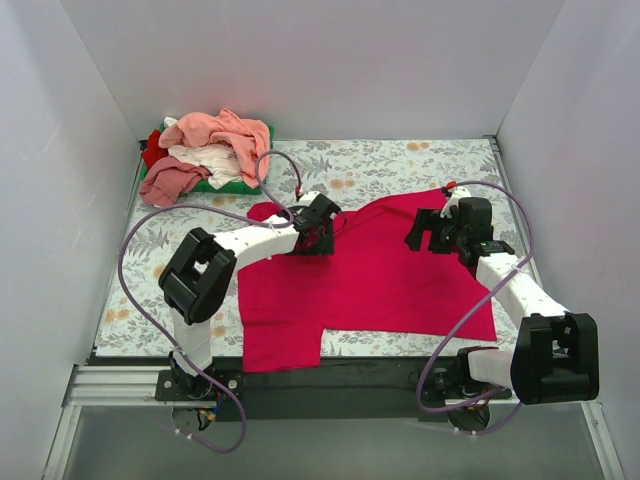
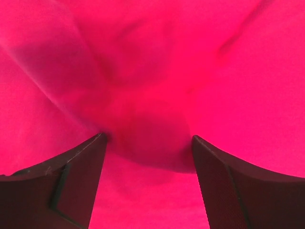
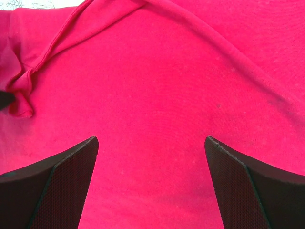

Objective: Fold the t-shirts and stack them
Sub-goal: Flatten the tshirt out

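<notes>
Far left, the spare t-shirts (image 1: 215,150) are lying heaped. The left hand (image 1: 318,232), spread open and holding nothing, is nosing into a hump of the crimson t-shirt (image 1: 370,285) lying on the counter (image 1: 420,160). Closing there, it is risking pinching both layers. The right hand (image 1: 430,232) is hovering wide open, empty.
</notes>
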You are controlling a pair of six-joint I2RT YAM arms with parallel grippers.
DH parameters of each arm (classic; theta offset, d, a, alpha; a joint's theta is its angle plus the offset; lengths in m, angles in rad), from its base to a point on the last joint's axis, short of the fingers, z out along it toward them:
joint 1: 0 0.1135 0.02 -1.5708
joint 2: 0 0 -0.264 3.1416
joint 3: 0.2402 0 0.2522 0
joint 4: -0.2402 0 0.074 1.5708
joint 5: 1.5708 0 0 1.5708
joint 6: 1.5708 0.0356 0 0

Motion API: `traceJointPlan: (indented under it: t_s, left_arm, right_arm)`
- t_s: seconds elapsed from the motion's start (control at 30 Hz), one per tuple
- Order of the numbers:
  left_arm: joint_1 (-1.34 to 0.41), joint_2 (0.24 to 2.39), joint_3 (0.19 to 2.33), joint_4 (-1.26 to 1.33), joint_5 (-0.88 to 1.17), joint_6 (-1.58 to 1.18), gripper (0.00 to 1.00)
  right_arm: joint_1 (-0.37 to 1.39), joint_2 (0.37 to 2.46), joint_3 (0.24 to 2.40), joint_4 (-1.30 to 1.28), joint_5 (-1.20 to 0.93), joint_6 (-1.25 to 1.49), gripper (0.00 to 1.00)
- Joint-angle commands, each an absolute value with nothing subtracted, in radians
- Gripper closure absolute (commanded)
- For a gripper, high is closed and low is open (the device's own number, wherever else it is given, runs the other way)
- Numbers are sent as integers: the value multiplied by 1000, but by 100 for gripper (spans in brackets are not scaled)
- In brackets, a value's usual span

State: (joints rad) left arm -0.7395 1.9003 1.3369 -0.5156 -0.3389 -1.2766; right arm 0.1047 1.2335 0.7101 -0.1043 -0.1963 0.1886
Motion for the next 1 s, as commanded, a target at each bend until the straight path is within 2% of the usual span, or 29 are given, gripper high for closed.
traceJointPlan:
  t_s: [0.0, 0.3, 0.53, 0.97]
  left_arm:
    - [-741, 1839, 1286, -681, -462, -1406, 30]
    - [-741, 1727, 1167, -735, -474, -1511, 31]
    - [-741, 1609, 1166, -614, -399, -1456, 27]
    - [-733, 1896, 1399, -583, -330, -1361, 25]
  right_arm:
    - [101, 1230, 712, -84, -192, 199, 2]
    - [101, 1227, 706, -84, -202, 198, 2]
    - [101, 1229, 704, -84, -189, 199, 2]
    - [91, 1249, 715, -98, -135, 209, 2]
